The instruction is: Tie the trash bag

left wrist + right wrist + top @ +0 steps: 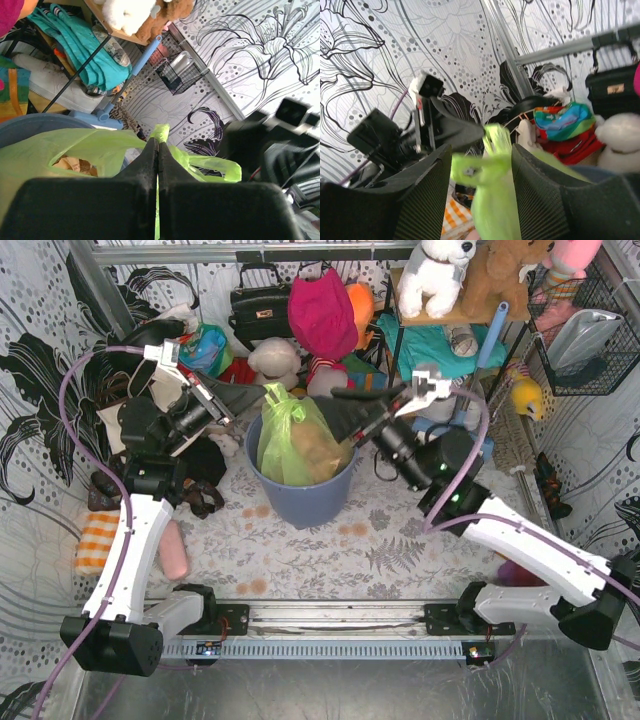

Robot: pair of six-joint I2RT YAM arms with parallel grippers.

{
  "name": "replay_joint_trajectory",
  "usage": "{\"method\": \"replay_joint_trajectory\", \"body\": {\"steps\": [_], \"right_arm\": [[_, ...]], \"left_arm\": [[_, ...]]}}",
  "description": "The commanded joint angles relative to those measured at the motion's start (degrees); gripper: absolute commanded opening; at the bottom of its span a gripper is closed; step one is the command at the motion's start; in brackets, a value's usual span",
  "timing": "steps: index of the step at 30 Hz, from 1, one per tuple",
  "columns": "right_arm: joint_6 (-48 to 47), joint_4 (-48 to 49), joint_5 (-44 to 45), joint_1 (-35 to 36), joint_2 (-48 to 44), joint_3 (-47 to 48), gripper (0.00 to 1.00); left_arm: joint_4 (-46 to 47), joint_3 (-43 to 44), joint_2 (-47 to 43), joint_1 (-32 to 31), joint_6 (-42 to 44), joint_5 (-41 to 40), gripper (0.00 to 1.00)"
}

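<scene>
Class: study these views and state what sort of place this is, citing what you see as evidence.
Probably a staged robot test cell dressed as a cluttered home corner: floral-print walls, plush toys, a black handbag, and a blue-grey bin holding the trash bag.

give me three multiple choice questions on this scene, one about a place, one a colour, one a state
1. Where is the trash bag?
A) on the shelf
B) inside the blue-grey bin
C) flat on the table

2. What colour is its film?
A) black
B) white
C) light green

3. How is the left claw?
A) shut on the bag's top
B) wide open above the bag
C) resting on the table

Answers:
1 B, the bin's rim rings the bag in the top view.
2 C, green film shows in all three views.
3 A, the left wrist view shows its fingers pressed together with green film between them.
</scene>
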Motion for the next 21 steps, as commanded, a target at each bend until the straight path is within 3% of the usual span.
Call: {"method": "replay_joint_trajectory", "body": {"steps": [1,6,11,17,21], "right_arm": [[-9.95,-28.85,-6.98,-2.78,3.31,19.48,0.52],[-11.75,-45.32,-23.8,-10.55,16.25,40.63,0.58],[-16.31,-53.55,-42.24,-15.46,27.09,54.91,0.63],[-21.13,-55.98,-52.97,-16.95,34.49,62.48,0.63],[-20.64,-54.4,-58.65,-17.1,37.48,64.85,0.58]], "left_arm": [[6.05,2.81,-0.5,-0.01,0.39,2.56,0.0],[7.0,3.29,-0.55,-0.1,0.48,3.32,0.0],[8.61,3.1,-0.17,-0.1,-0.43,3.7,0.0],[8.95,3.71,0.22,-0.1,-0.41,4.2,0.0],[8.91,3.89,0.2,-0.1,-0.46,4.24,0.0]]}}
